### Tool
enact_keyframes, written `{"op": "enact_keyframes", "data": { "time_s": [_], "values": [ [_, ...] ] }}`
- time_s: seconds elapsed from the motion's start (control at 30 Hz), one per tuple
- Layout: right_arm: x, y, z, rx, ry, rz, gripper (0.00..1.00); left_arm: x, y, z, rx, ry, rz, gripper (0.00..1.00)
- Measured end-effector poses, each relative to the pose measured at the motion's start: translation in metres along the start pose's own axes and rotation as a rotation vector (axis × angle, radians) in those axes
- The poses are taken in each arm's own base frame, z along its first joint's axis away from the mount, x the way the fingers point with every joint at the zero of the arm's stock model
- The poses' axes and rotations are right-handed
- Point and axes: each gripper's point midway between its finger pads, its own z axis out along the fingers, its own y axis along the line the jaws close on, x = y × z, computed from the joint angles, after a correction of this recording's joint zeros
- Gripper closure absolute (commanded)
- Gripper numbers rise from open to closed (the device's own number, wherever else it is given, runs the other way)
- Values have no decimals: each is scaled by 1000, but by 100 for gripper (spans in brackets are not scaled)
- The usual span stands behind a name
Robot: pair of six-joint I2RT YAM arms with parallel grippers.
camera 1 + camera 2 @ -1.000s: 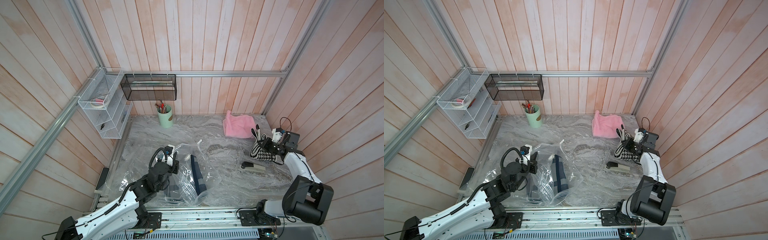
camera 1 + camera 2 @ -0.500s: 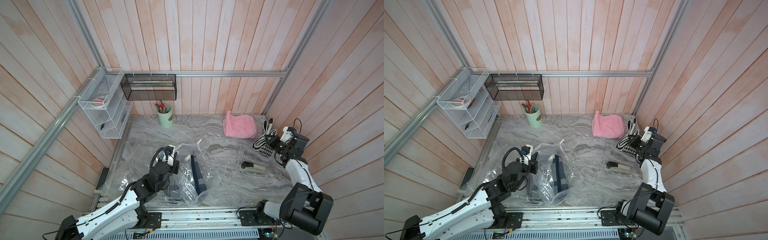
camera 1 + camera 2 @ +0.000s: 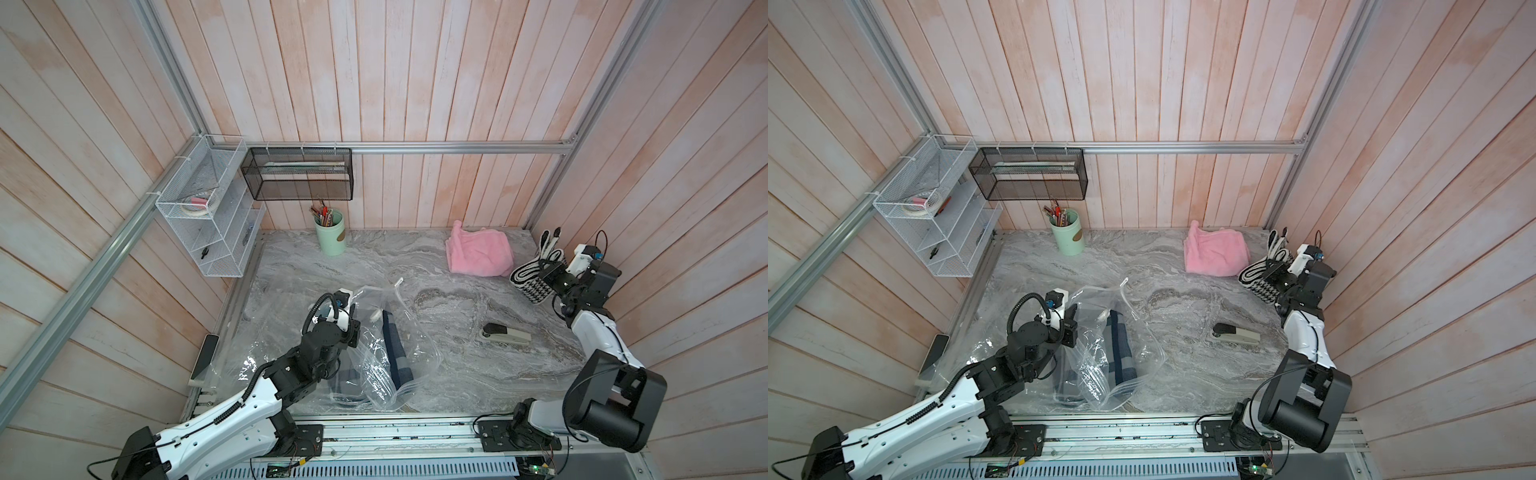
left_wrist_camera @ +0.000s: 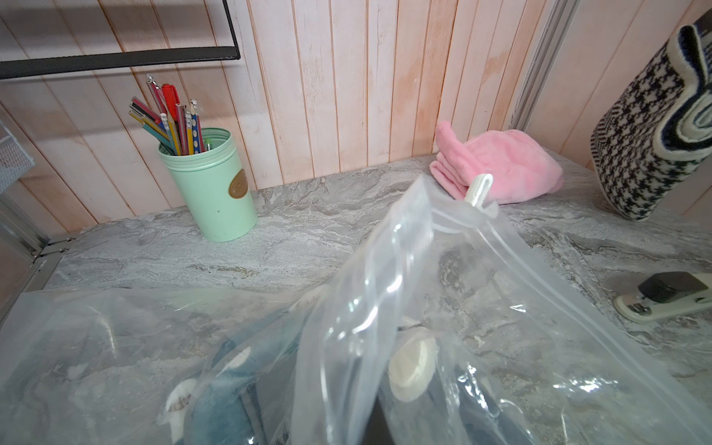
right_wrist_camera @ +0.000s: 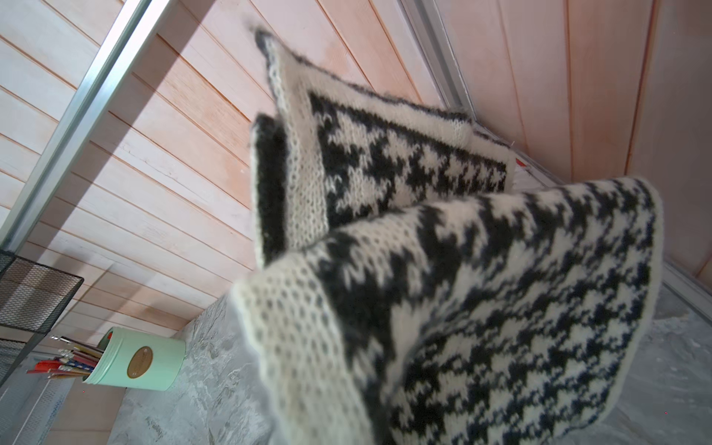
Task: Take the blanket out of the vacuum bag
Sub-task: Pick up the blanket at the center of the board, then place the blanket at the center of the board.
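Both top views: right gripper (image 3: 544, 274), clamped on houndstooth blanket (image 3: 530, 286), has shifted toward right wall (image 3: 665, 208); left gripper (image 3: 353, 322) still pinches vacuum bag (image 3: 415, 345). One bag, three textiles, one stapler (image 3: 505, 334).

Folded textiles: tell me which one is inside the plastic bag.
The dark blue cloth, seen through the vacuum bag. The pink cloth lies uncovered; the right gripper holds the houndstooth knit.

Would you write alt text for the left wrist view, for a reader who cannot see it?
A clear vacuum bag fills the foreground, one fold raised toward the camera, its white valve cap and a dark blue textile showing through. Beyond are a mint pen cup, pink towel and stapler on the marbled table, plus a houndstooth knit.
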Motion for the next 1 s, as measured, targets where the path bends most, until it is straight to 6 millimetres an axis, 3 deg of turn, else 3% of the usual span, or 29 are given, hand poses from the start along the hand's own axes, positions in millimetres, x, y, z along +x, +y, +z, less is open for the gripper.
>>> {"op": "enact_keyframes", "data": {
  "time_s": [0.33,0.5,0.77,1.0],
  "values": [
    [0,-12,38,-26,3,-9,100,1,-4,10,-6,5,3,100],
    [9,15,69,-88,50,-54,100,-10,-4,13,-9,-12,1,100],
    [12,64,125,-171,104,-157,100,-7,0,18,-25,0,19,100],
    [26,68,144,-169,154,-185,100,-7,6,19,-40,-2,12,100]
  ]
}}
